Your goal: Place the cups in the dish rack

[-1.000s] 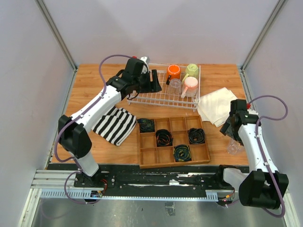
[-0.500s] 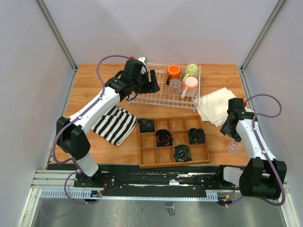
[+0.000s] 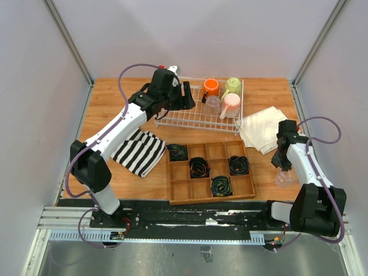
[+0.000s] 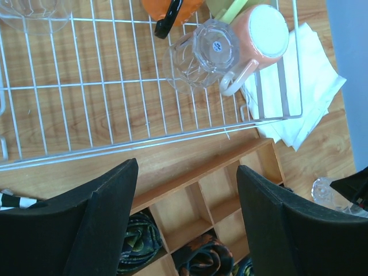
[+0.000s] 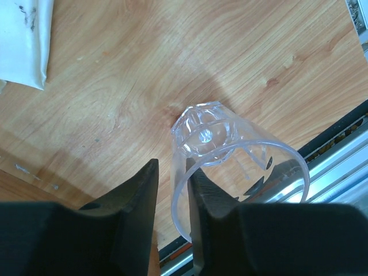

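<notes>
On the table at the right stands a clear tumbler (image 3: 282, 179) (image 5: 230, 149), upright with its mouth toward my right wrist camera. My right gripper (image 3: 280, 167) (image 5: 172, 167) straddles its near wall, one finger inside and one outside; the jaws are narrow, with a slim gap left at the outer finger. The dish rack (image 3: 190, 121) (image 4: 86, 115) holds an orange mug (image 3: 211, 87), a yellow-green mug (image 3: 233, 85), a white-pink mug (image 3: 231, 103) (image 4: 259, 34) and a clear tumbler (image 3: 213, 104) (image 4: 204, 52). My left gripper (image 3: 188, 98) (image 4: 187, 224) hovers open and empty over the rack's front edge.
A wooden compartment tray (image 3: 169, 172) with rolled-up dark patterned cloths lies at the front centre. A striped cloth (image 3: 138, 150) lies to its left and a white cloth (image 3: 263, 129) beside the rack. The table's front edge and metal rail (image 5: 339, 144) run close to the right tumbler.
My right gripper has come down onto the tumbler and its jaws have narrowed around the wall. The left arm has barely shifted over the rack.
</notes>
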Robot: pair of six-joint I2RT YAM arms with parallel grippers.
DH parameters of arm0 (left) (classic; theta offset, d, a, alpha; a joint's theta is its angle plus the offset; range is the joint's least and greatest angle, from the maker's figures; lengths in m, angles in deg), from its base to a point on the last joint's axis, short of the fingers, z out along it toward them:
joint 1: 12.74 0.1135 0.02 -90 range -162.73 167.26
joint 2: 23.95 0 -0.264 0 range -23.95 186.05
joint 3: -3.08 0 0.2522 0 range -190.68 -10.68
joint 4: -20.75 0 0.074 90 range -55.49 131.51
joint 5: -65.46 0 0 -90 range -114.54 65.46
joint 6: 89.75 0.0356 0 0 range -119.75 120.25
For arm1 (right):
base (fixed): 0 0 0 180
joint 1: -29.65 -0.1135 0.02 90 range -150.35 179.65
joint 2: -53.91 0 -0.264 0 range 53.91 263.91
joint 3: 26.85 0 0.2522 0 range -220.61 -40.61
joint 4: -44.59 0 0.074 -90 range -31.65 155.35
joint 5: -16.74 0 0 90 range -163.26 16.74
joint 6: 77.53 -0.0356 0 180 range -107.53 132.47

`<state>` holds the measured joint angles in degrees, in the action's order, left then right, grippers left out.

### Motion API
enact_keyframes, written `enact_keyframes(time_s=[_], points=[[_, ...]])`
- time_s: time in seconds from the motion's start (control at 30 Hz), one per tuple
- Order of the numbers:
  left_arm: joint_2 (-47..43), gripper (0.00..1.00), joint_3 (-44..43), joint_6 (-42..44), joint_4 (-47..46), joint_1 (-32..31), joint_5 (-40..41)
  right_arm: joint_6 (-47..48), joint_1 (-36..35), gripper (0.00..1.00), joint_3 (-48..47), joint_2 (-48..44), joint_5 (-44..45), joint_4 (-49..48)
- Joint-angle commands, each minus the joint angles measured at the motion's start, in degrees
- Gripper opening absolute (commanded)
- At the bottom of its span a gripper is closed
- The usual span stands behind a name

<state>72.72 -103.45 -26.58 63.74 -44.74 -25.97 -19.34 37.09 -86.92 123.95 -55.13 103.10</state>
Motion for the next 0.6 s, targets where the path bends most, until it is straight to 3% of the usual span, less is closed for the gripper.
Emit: enact_keyframes(time_s=[0.0,0.17,0.37,0.57], points=[[0.8,0.75,-2.5,1.2,-1.6,-0.2,-1.7,0.9,1.6,0.23,1.4,0.5,0.9,-0.7],[1.6,0.81,-3.2,1.2,-1.7,0.0,-4.2,1.4,2.4,0.01,2.6,0.3,0.5,-1.5],[2.7,0.85,-0.9,-2.0,-5.5,3.2,-14.9,4.0,2.4,0.01,-0.9,-0.4,-2.7,0.0],[2.9,0.86,5.2,-9.1,-14.5,5.9,-27.8,7.7,2.4,0.01,-14.5,-3.0,-14.1,2.8]])
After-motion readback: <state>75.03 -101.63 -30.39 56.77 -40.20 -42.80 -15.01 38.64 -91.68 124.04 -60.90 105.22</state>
